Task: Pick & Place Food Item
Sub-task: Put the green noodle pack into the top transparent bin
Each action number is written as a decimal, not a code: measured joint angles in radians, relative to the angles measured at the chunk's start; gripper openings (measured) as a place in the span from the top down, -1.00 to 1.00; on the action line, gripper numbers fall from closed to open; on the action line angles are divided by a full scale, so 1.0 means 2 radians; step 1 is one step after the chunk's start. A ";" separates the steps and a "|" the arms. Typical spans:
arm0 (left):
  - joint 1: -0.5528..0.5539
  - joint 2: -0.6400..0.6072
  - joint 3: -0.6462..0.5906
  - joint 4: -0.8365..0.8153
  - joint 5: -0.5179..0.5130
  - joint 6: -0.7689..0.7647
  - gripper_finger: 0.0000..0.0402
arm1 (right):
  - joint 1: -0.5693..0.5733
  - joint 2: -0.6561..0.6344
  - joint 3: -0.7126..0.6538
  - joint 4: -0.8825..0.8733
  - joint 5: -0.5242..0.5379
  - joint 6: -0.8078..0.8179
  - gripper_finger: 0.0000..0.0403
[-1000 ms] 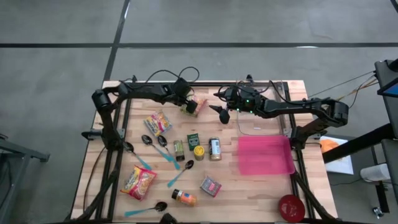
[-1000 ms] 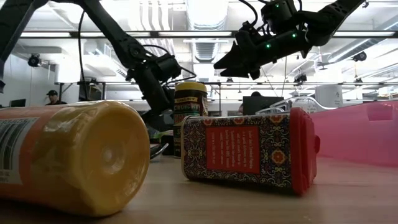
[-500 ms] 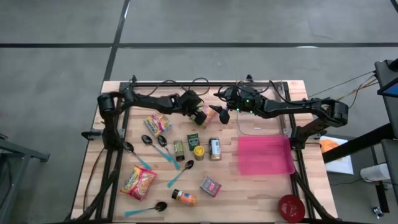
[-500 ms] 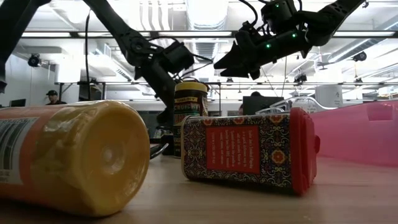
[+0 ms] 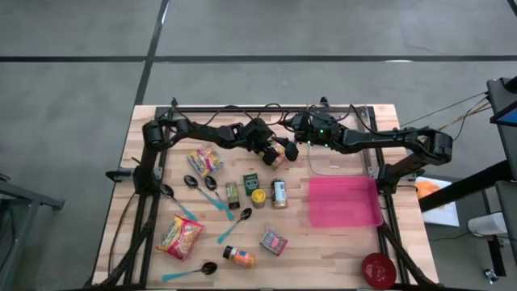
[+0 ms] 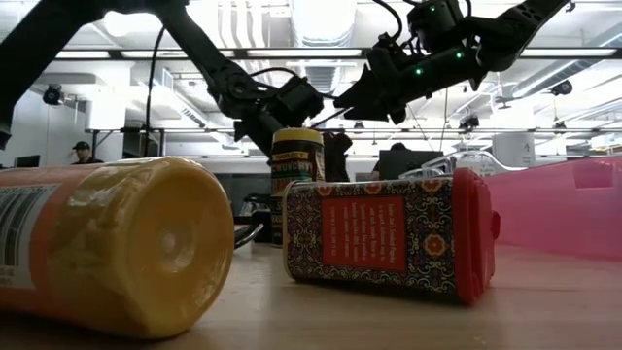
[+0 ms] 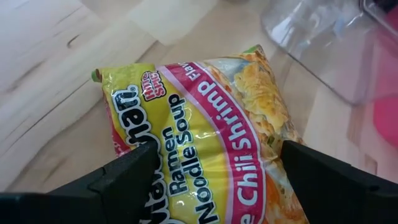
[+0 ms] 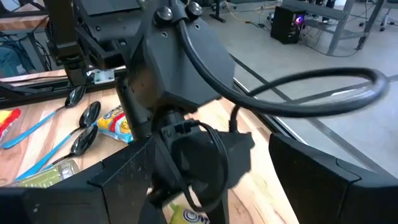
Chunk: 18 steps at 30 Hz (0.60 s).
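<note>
A yellow and pink ramen noodle packet (image 7: 211, 118) lies flat on the wooden table near its far edge. My left gripper (image 7: 214, 155) is open and slants down over the packet, one finger on either side of it; whether they touch it does not show. In the high view my left gripper (image 5: 277, 153) covers most of the packet. My right gripper (image 5: 292, 147) hangs open in the air just to the right, pointing at the left wrist with nothing between its fingers.
A clear plastic lid (image 5: 327, 166) lies right of the packet, with a pink tray (image 5: 345, 202) nearer. Cans and jars (image 5: 279, 194), spoons (image 5: 212, 194), two more noodle packets (image 5: 205, 160) (image 5: 179, 236), a patterned tin (image 5: 274, 241), an orange bottle (image 5: 239, 257) and a red bowl (image 5: 378, 269) fill the rest.
My left gripper has travelled along the far side toward the table's right edge and come down a little, tipping further downward, with the ramen packet shifting along with it. It has stayed open.
</note>
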 joint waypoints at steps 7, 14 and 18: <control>0.000 0.006 0.007 0.007 -0.010 -0.012 -0.73 | 0.000 0.000 0.000 0.000 0.000 -0.001 -0.55; 0.000 -0.005 0.007 -0.008 -0.011 -0.003 -0.73 | 0.000 0.000 0.000 0.000 0.000 0.000 -0.55; 0.001 -0.036 0.007 -0.031 -0.016 0.011 -0.73 | 0.000 0.000 -0.001 0.000 0.000 0.000 -0.55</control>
